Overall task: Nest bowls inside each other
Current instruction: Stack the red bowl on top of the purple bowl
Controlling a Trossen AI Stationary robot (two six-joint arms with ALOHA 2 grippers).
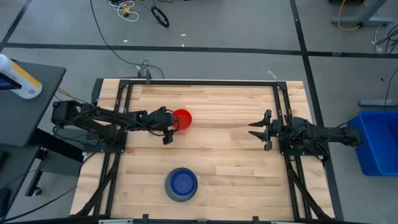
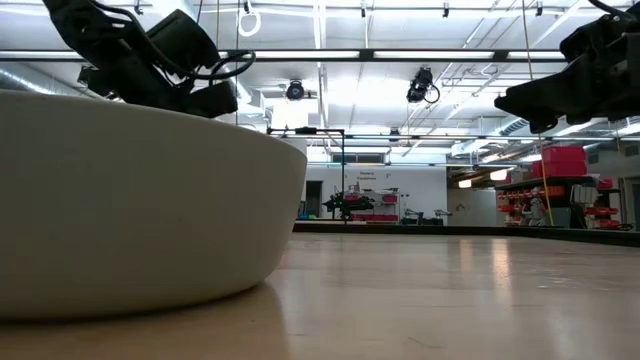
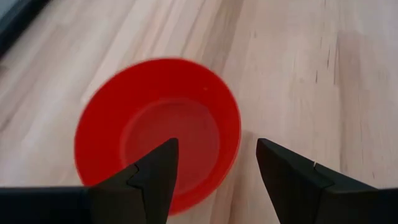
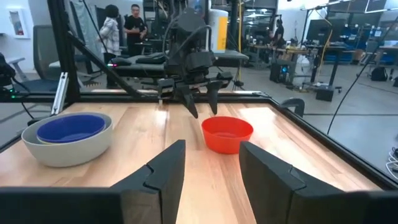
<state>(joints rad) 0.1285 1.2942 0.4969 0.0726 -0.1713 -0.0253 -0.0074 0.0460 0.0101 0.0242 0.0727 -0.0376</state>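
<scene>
A red bowl (image 1: 182, 119) stands upright on the wood left of the table's middle, also seen in the left wrist view (image 3: 158, 134) and the right wrist view (image 4: 227, 133). My left gripper (image 1: 170, 127) hovers open just over its rim on the side toward the left arm. One finger (image 3: 158, 171) is above the inside and the other (image 3: 283, 171) is outside, and neither touches it. Near the front edge a dark blue bowl (image 1: 182, 182) sits nested in the pale grey bowl (image 4: 65, 152). My right gripper (image 1: 255, 129) waits open at the right, level.
Black frame rails (image 1: 205, 81) run along the table's far edge and its sides. Bare wood lies between the red bowl and my right gripper. A blue bin (image 1: 376, 142) stands off the table's right. People (image 4: 121, 28) stand in the room beyond the left side.
</scene>
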